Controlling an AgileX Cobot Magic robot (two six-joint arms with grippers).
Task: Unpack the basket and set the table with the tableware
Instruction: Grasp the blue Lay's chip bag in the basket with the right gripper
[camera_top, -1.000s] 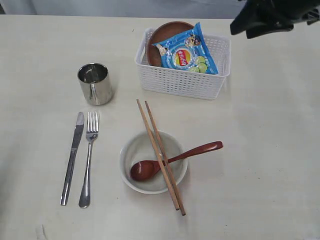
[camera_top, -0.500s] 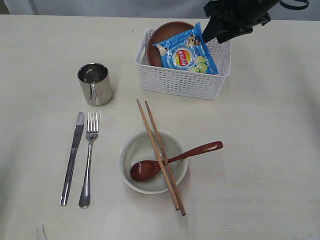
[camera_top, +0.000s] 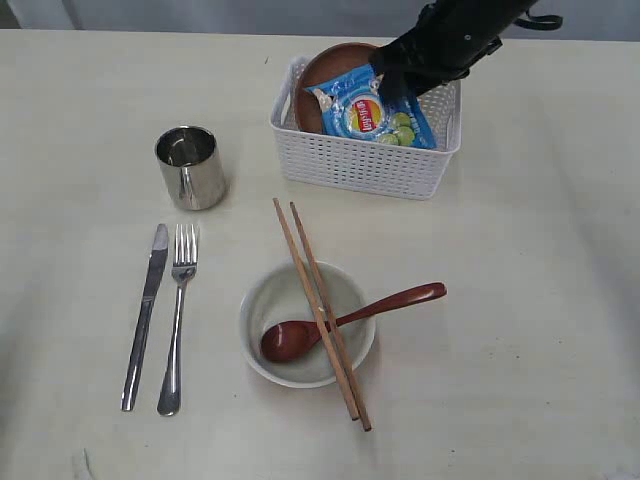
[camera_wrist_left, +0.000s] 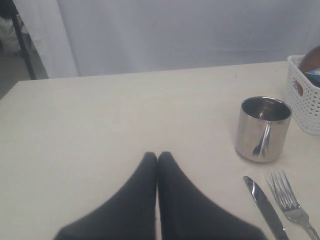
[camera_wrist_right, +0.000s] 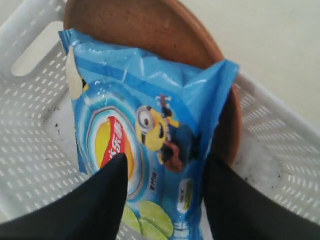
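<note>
Heads up: your right gripper (camera_wrist_right: 165, 167) just swung down into the basket (camera_top: 365, 165), jaws spread either side of the chip bag (camera_top: 372, 110), not pinching yet I think. The plate (camera_top: 335, 62) is still stuck behind it, so the bag likely goes first. Your left gripper (camera_wrist_left: 157, 156) is clenched, empty.

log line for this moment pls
right gripper open, straddling chip bag in basket | left gripper shut | brown plate in basket behind bag
</note>
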